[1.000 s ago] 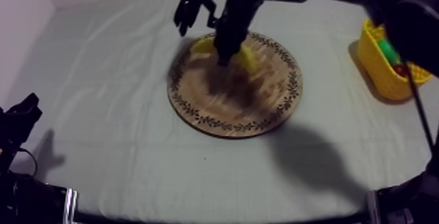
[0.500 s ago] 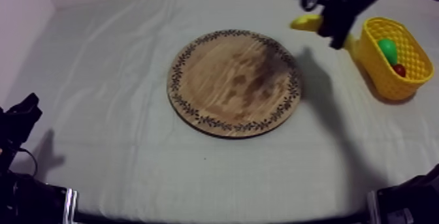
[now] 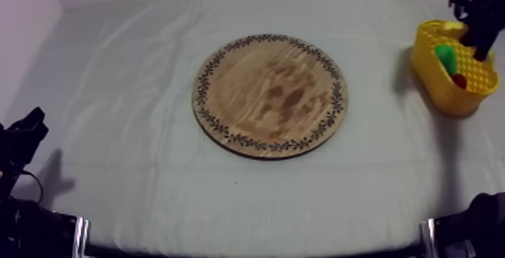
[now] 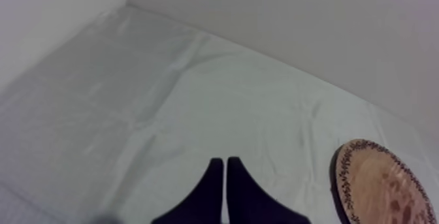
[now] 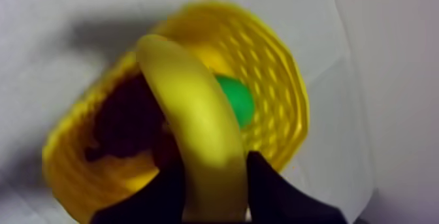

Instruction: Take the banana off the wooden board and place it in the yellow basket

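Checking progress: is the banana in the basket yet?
Not yet: the right gripper is shut on the banana, held above the basket.

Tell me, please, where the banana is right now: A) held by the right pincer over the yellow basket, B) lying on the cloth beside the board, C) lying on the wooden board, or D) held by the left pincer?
A: the right wrist view shows the right pincer closed round the banana, which hangs over the open yellow basket.
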